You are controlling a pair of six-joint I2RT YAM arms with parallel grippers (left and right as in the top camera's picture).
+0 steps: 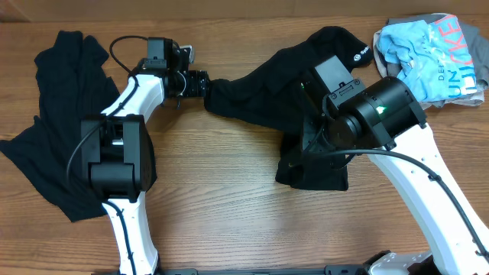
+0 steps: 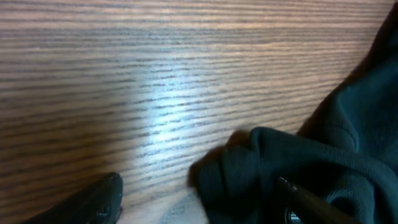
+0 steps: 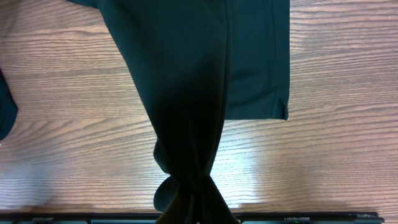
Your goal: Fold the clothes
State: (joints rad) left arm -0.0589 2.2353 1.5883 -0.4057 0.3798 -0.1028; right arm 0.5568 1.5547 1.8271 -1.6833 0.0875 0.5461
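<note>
- Black clothes lie in two places: one black shirt (image 1: pixel 263 72) stretches across the table's (image 1: pixel 221 191) middle, from a narrow tip at the left gripper (image 1: pixel 200 84) past a small white collar mark to a bunched end under the right arm; a second black garment (image 1: pixel 53 114) sprawls at the left edge.
- Only the overhead view shows most of that second garment and a blue-and-grey printed heap (image 1: pixel 432 53) in the far right corner.
- Only the left wrist view shows the shirt's rounded tip (image 2: pixel 261 162) lying on the wood between that gripper's two fingers (image 2: pixel 93 202), which stand apart and are not clamped on it.
- Right wrist view: the shirt (image 3: pixel 193 93) hangs in a gathered strand narrowing toward the camera, so the right gripper (image 1: pixel 306 156) is closed on it; its hemmed edge lies flat on the wood.
- Bare wood lies open along the near side between the arms.
- Left arm reaches inward toward the far side; right arm bends over the shirt's right end.
</note>
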